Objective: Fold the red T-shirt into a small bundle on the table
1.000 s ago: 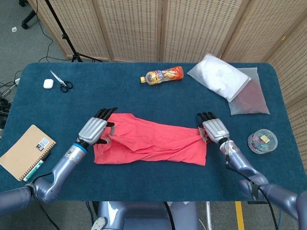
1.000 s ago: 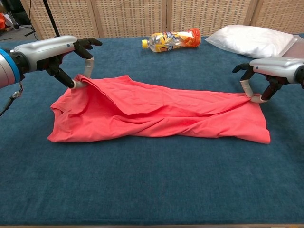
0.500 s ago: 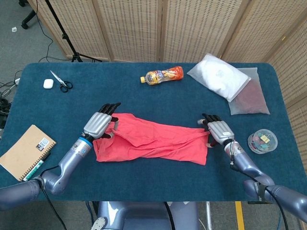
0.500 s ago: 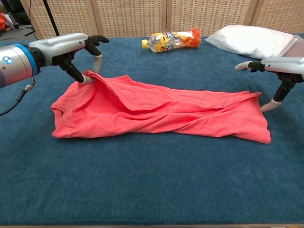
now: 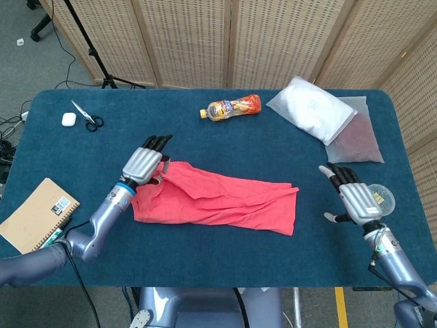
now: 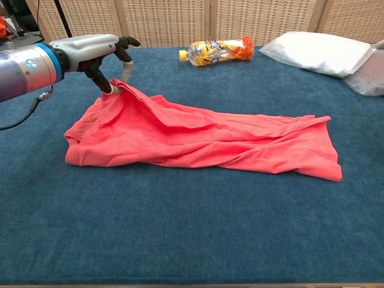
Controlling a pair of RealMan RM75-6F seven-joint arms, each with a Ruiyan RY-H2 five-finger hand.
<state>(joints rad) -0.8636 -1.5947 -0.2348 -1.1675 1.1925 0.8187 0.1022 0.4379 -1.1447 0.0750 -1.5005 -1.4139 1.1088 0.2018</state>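
Note:
The red T-shirt (image 5: 218, 201) (image 6: 198, 138) lies rumpled and folded lengthwise across the middle of the blue table (image 5: 218, 137). My left hand (image 5: 145, 164) (image 6: 102, 51) pinches the shirt's far left corner and lifts it a little off the cloth. My right hand (image 5: 355, 198) hangs open well to the right of the shirt, holding nothing, fingers spread. The chest view does not show the right hand.
An orange drink bottle (image 5: 231, 107) lies at the back. A white pillow-like bag (image 5: 311, 109) and a clear pouch (image 5: 355, 140) sit back right, a round clear tub (image 5: 382, 198) beside my right hand. Scissors (image 5: 85, 116), an earbud case (image 5: 67, 119) and a notebook (image 5: 34, 215) lie left.
My right hand let go of the shirt's right corner and drew away to the right. My left hand moved the left corner farther back.

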